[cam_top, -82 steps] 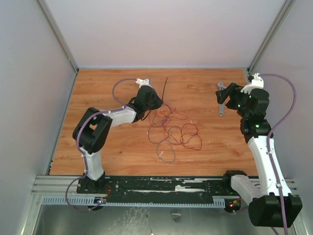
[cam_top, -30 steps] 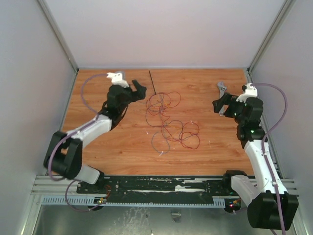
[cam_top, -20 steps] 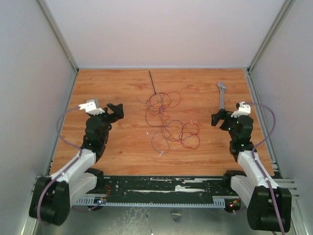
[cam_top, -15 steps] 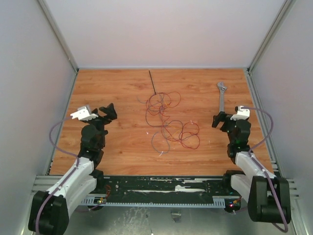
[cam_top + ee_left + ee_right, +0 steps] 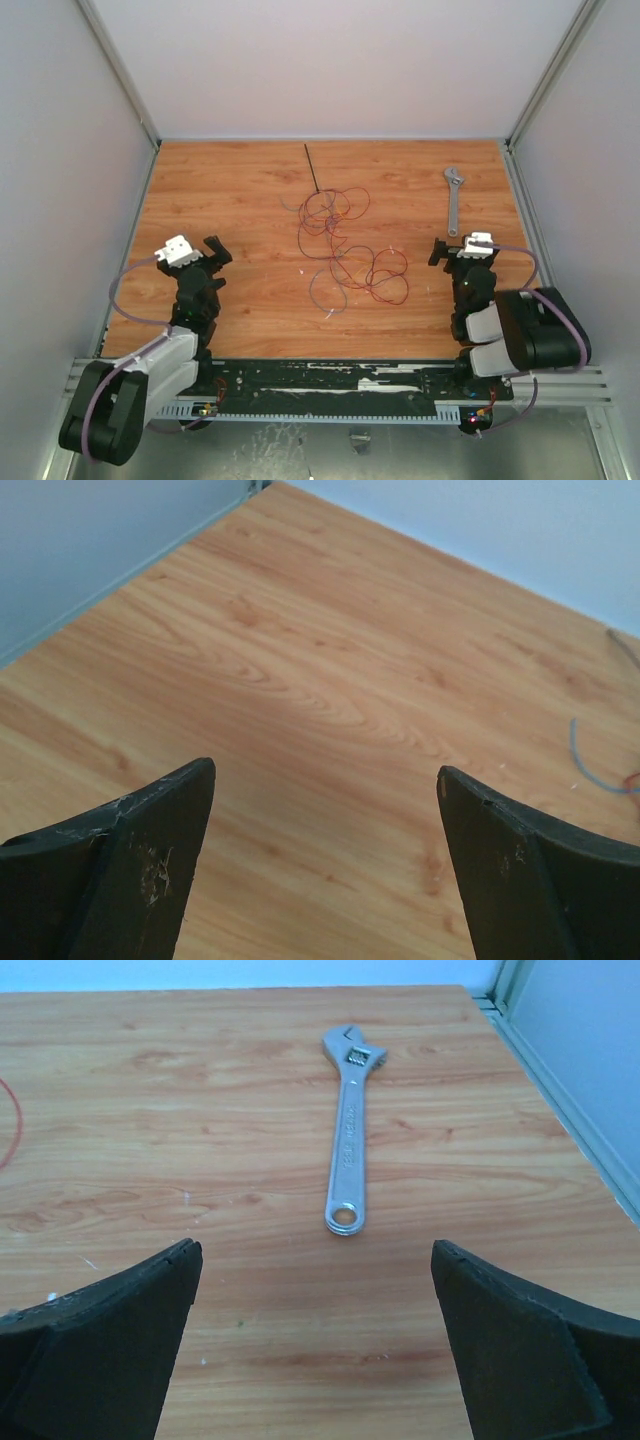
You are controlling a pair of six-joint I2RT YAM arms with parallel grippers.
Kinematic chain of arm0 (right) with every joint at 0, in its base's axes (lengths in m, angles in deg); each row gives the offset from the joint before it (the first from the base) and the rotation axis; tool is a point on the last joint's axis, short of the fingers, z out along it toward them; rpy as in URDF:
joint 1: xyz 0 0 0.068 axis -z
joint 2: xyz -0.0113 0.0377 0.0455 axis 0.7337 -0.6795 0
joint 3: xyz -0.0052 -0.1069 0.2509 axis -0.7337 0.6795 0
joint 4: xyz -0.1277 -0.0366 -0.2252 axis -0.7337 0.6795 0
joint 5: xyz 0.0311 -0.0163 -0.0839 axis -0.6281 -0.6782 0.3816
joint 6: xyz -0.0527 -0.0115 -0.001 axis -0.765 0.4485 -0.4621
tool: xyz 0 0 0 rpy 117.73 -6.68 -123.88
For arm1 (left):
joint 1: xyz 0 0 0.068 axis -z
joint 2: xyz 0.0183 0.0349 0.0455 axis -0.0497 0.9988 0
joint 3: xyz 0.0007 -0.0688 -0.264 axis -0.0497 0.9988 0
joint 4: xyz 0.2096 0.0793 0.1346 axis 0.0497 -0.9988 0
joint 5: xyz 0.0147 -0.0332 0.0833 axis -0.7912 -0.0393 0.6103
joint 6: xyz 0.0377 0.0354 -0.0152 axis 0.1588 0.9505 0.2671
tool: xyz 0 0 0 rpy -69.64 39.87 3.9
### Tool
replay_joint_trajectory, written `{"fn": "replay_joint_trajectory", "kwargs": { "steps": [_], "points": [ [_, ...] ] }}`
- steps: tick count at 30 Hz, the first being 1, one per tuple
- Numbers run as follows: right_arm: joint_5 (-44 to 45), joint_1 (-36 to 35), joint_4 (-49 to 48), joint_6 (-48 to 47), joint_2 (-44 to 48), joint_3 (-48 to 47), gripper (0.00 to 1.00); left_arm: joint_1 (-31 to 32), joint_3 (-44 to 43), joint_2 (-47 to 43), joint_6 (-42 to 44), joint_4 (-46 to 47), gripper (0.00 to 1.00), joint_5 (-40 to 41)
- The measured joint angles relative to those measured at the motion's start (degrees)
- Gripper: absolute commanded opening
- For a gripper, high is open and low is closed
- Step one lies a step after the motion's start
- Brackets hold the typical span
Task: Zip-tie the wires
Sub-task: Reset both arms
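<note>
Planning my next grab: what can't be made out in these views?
Top view: whether the zip tie goes around the wires where they meet; too thin to tell.
Left wrist: wires cut off by the right edge; a dark line there is unidentifiable.
Right wrist: only a red wire arc at the left edge; no zip tie.

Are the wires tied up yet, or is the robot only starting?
The tying looks done. The wires lie in loose, spread-out loops, and the zip tie's tail lies straight at their far edge, the rest seemingly wrapped round them. Nothing is in hand: the left gripper and right gripper are open and empty. Nothing more seems left to do.
</note>
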Motion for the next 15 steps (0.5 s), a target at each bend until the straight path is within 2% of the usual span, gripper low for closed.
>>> {"fn": "replay_joint_trajectory", "kwargs": {
  "steps": [2, 6, 10, 15],
  "points": [
    [2.25, -1.42, -4.07, -1.4, -4.26, 0.37, 0.99, 0.0, 0.85, 1.88, 1.03, 1.46, 0.98, 0.59],
    [4.9, -2.82, -7.1, -2.95, -4.44, 0.74, 0.99, -0.31, 1.03, 7.28, 3.26, 3.85, 0.98, 1.09],
    [6.45, -2.82, -7.5, -3.23, -4.28, 0.63, 0.99, -0.7, 0.68, 11.21, 4.92, 4.7, 0.98, 0.81],
    [7.06, -2.82, -7.54, -3.56, -4.35, 0.61, 0.99, -2.25, 0.48, 11.78, 6.64, 7.26, 0.98, -0.81]
  ]
}}
